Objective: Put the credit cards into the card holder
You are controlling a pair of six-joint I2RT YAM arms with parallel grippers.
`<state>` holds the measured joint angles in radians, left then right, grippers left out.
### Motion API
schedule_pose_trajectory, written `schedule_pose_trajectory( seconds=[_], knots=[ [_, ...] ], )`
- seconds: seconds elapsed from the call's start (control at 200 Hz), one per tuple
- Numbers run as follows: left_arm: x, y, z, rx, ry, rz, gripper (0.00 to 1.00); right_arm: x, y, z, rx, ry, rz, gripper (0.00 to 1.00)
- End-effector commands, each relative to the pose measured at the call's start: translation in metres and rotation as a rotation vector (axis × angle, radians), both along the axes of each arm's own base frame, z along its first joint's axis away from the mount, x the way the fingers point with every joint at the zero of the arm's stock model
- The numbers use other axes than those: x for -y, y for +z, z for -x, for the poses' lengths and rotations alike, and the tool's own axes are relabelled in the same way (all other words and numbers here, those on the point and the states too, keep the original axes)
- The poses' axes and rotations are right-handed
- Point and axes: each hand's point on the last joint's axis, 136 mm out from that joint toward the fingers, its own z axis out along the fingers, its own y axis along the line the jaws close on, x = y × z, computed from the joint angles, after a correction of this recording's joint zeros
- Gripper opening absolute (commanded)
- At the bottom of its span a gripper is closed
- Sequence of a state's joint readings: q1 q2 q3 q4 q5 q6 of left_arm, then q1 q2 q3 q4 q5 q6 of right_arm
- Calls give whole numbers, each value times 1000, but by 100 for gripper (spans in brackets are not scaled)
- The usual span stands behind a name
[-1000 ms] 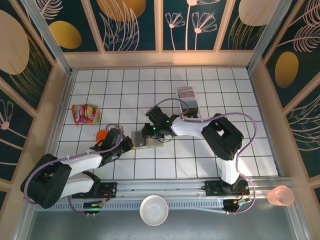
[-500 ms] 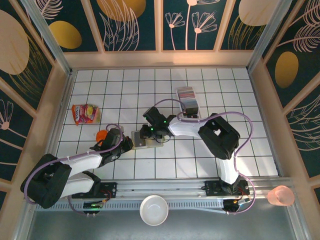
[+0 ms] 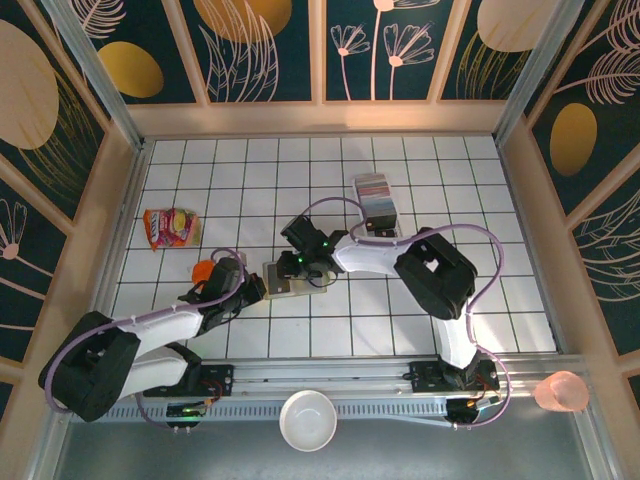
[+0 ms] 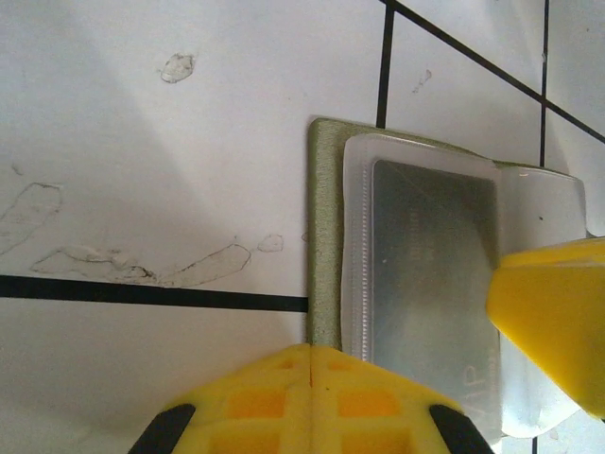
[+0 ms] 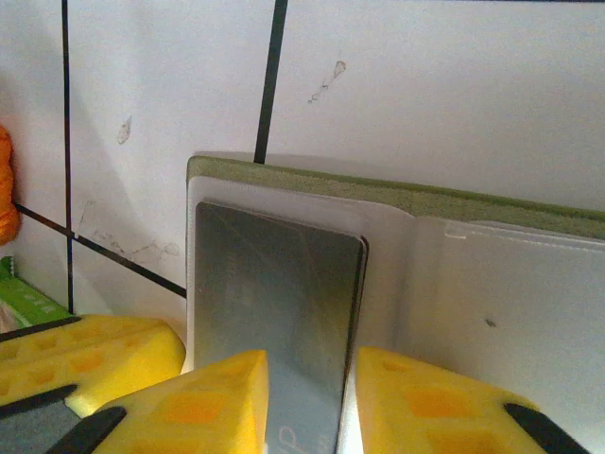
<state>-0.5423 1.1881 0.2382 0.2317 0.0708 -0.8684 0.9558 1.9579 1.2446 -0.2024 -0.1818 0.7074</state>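
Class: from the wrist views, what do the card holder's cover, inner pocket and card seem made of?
Card holder cover: olive, matte, probably fabric or faux leather. Inner pocket: clear glossy plastic, see-through with highlights. Card: grey, brushed sheen, metal or metallised plastic.

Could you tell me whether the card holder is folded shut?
No, the card holder lies open, its pale inside and a grey card facing up.

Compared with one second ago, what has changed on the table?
The right pincer slid a little left over the card holder, where a grey card lies. The left pincer, snack packet and card tray stayed put.
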Motion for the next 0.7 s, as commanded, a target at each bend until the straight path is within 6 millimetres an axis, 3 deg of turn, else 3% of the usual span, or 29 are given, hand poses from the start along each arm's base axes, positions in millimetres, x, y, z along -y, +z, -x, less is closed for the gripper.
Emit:
schedule_pose_trajectory(
  seconds=[0.0,0.195,0.28,0.36,0.475,0.696],
  knots=[
    [-3,2,2,0,10,1,0,15,27,-4,90,-22,35,33],
    [-2,12,1,13,10,13,0,46,38,0,133,-96,53,44],
    [-3,18,0,26,16,11,0,57,34,9,116,-113,57,44],
    [-3,22,-1,34,20,11,7,62,27,17,95,-124,64,45],
    [-3,27,-4,48,21,17,17,64,18,25,84,-126,77,45],
    [3,26,-6,34,0,18,21,59,7,28,69,-116,83,45]
  ],
)
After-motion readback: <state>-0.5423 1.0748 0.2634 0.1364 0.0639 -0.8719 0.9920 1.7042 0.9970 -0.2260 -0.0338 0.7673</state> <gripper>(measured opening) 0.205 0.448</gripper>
